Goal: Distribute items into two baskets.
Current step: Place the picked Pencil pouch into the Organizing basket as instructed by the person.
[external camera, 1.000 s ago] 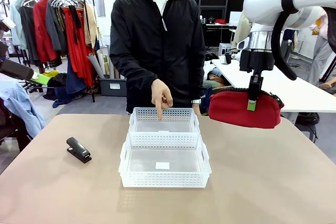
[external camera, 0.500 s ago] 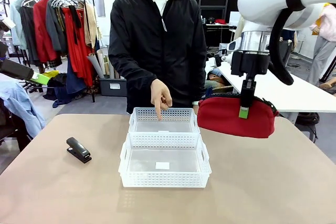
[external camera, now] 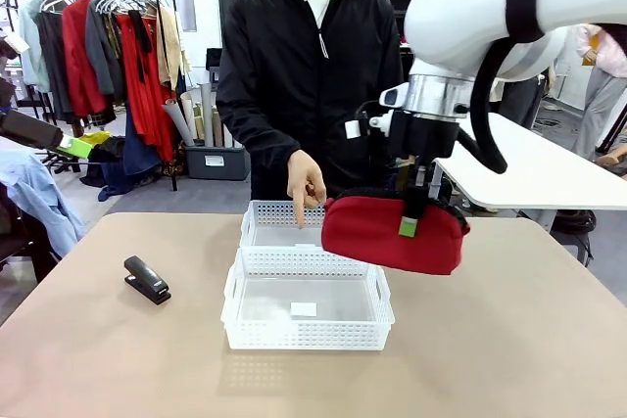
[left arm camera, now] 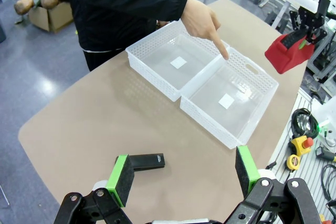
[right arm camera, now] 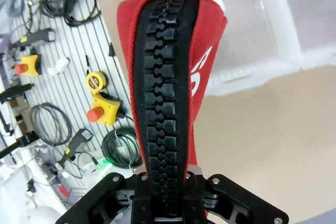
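1. Near basket (external camera: pixel 307 336) and far basket (external camera: pixel 263 213) are empty; a hand (external camera: pixel 306 181) points into the far one.
2. Pouch (external camera: pixel 377 232) hangs over their three o'clock edge, right gripper (external camera: pixel 411 212) clamped tight on its zipper.
3. Stapler (external camera: pixel 146 280) lies at nine o'clock, untouched; left gripper (left arm camera: pixel 184 172) gapes wide, holding nothing.

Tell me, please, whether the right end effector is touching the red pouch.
Touching. The right wrist view shows the right end effector shut on the red pouch along its black zipper top.
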Tool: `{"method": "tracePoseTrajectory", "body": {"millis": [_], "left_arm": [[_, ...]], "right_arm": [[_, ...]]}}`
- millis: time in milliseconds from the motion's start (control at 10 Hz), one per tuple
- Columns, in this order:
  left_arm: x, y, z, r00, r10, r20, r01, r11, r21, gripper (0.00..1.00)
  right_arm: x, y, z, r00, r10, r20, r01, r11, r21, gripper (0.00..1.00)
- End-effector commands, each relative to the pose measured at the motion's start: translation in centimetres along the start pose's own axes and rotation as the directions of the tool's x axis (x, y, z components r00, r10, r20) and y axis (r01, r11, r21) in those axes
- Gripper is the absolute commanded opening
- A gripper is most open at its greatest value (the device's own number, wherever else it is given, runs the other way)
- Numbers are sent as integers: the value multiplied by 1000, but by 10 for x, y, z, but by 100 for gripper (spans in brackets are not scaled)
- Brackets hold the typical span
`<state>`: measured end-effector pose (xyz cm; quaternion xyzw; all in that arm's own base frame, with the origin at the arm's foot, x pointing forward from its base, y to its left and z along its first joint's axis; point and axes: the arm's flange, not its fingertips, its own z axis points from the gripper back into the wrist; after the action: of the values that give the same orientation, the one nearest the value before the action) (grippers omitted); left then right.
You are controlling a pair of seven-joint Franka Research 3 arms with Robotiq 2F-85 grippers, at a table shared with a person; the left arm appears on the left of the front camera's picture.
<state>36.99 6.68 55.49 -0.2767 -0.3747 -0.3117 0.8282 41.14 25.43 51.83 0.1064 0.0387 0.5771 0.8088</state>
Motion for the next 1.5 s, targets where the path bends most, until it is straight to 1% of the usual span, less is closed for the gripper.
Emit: {"method": "tracePoseTrajectory", "body": {"millis": [0,200,300,500,700,800,1000,1200,1400], "left_arm": [[0,0,0,1000,-6,10,6,1000,4,100],[0,0,0,1000,-6,10,6,1000,4,100],[0,0,0,1000,-6,10,6,1000,4,100],[0,0,0,1000,-6,10,6,1000,4,100],[0,0,0,1000,-6,10,6,1000,4,100],[0,0,0,1000,-6,10,6,1000,4,100],[0,0,0,1000,-6,10,6,1000,4,100],[0,0,0,1000,-6,10,6,1000,4,100],[0,0,0,1000,-6,10,6,1000,4,100]], "right_arm": [[30,-5,-5,999,53,4,-53,999,-7,0],[61,-6,-20,994,110,-24,-110,994,22,0],[76,-6,-25,992,125,-31,-125,992,9,0],[96,-11,-31,988,152,-26,-152,988,-20,0],[115,-19,-46,980,187,-66,-188,982,-13,0],[122,-20,-54,980,187,-72,-188,982,-5,0],[129,-18,-71,985,157,-65,-161,986,-45,0],[131,-15,-87,989,136,-52,-141,984,-105,0],[130,-17,-104,991,127,-50,-132,984,-122,0]]}}
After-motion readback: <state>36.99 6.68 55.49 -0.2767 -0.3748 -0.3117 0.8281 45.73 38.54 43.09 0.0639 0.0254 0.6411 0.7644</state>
